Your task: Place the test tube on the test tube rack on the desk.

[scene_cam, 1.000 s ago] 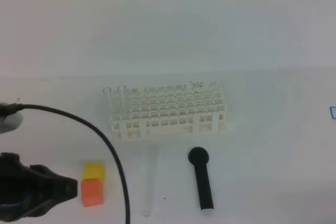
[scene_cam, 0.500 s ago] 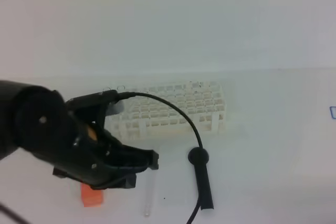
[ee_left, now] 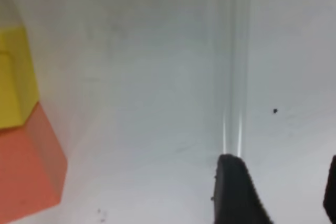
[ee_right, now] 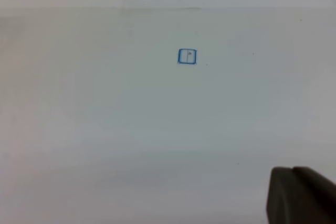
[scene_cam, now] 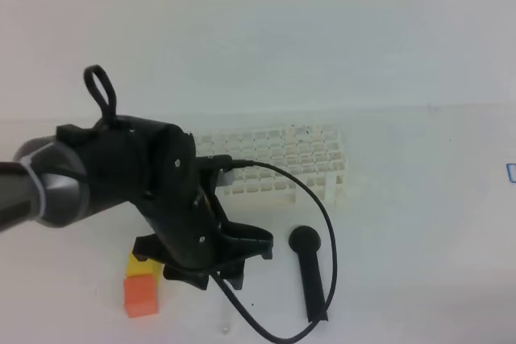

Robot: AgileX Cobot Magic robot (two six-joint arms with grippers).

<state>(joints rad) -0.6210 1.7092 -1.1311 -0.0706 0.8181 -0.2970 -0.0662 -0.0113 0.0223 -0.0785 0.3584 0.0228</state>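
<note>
Gleaming clear glass test tube

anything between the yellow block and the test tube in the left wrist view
Nothing: in the left wrist view only bare desk lies between the yellow block and the test tube.

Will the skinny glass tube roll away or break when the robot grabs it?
The test tube looks round and smooth, lying flat on the desk, so a nudge could probably roll it. It seems thin clear glass, likely slippery and fragile if squeezed hard.
</note>
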